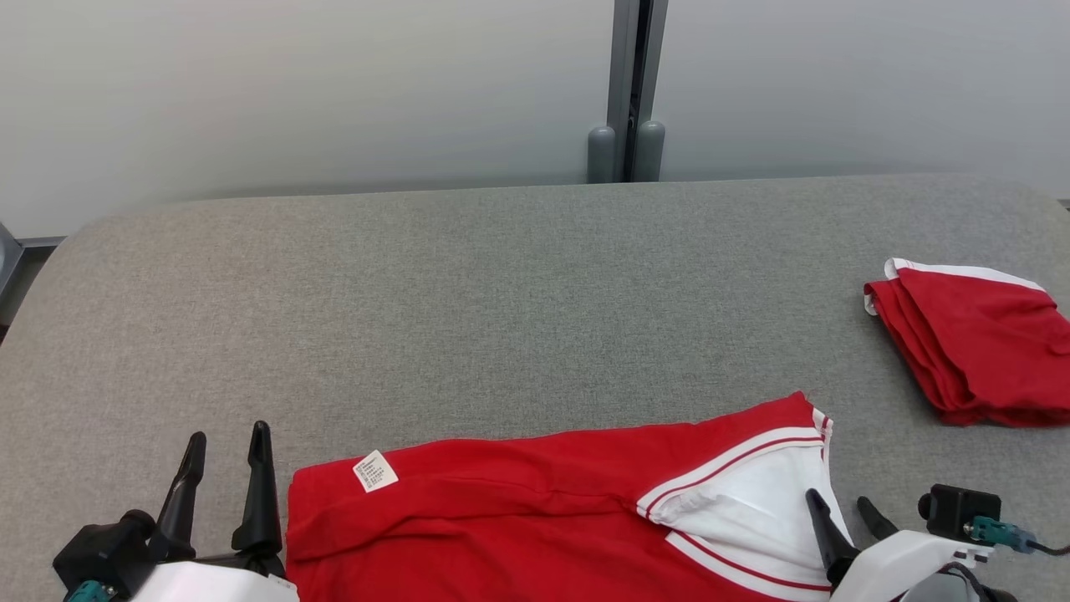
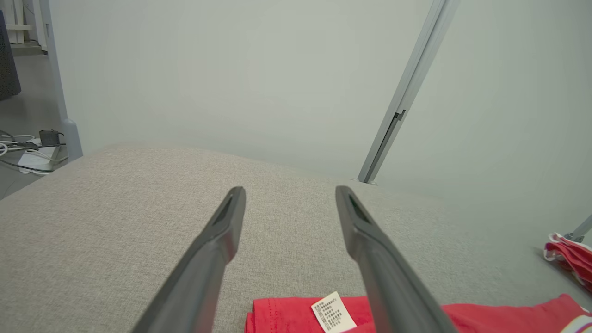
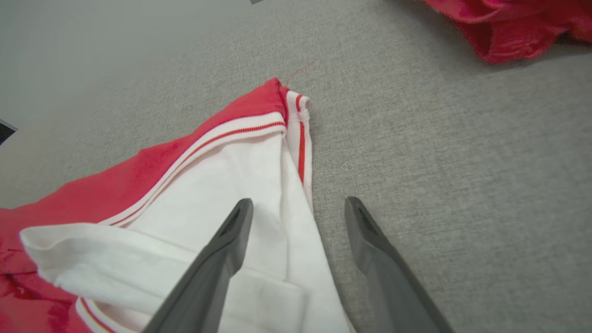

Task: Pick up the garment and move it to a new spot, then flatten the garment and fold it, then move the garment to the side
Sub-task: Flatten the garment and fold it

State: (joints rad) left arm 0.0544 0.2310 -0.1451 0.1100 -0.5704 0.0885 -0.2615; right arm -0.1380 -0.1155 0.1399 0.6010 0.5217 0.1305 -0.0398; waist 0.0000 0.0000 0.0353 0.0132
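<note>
Grey coarse-woven surface bears a soft red garment with white ribbed, red-striped trim, lying creased along the near edge; left gripper and right gripper both gape empty at its ends.

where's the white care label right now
In the head view the white care label lies near the far left corner of the red garment, just right of the left claw.

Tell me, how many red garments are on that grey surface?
2. One red garment lies spread along the near edge; the folded red garment sits at the right edge. Others may lie out of frame.
</note>
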